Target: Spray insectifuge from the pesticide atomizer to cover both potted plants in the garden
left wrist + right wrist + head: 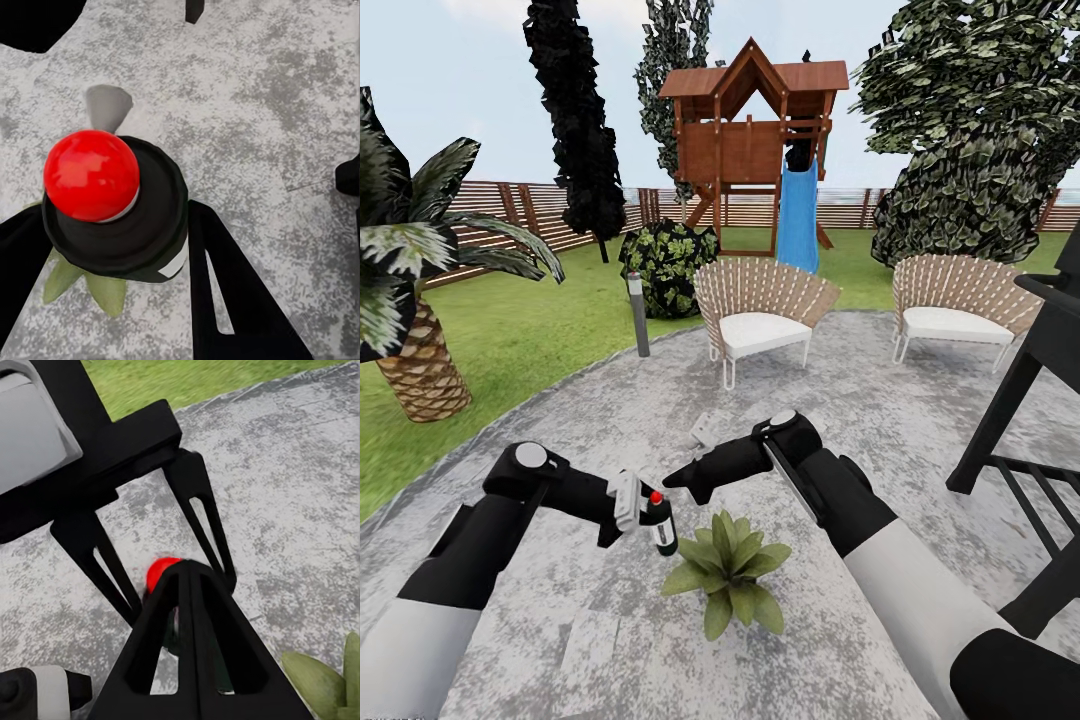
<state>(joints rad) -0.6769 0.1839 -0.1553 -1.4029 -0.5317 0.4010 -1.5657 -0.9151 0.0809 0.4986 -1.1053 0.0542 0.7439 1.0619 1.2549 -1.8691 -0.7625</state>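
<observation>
- Jaws of the left gripper (650,520) squeeze the pesticide atomizer (663,527), a small dark-green bottle with a red dot on top, and hold it upright above the paved patio (880,430).
- Left wrist view looks down on the bottle's red top (91,175), with 1 black finger (225,292) on each side and green leaves (90,285) peeking out under it.
- Jaws of the right gripper (680,478) are pressed together and hold nothing; the tip points at the bottle and sits just beside its top.
- Right wrist view has those 2 closed fingers (187,645) meeting in front of the red top (160,574), with the left gripper's fingers (202,510) around it.
- 1 potted plant (728,570) sits on the patio just below and to the right of the bottle; its pot is hidden by leaves.
- Farther back stand a palm (410,300), a grey lamp post (637,315), 2 wicker seats (760,310), a wooden playhouse with a blue slide (798,215), and a brown fence (540,215).
</observation>
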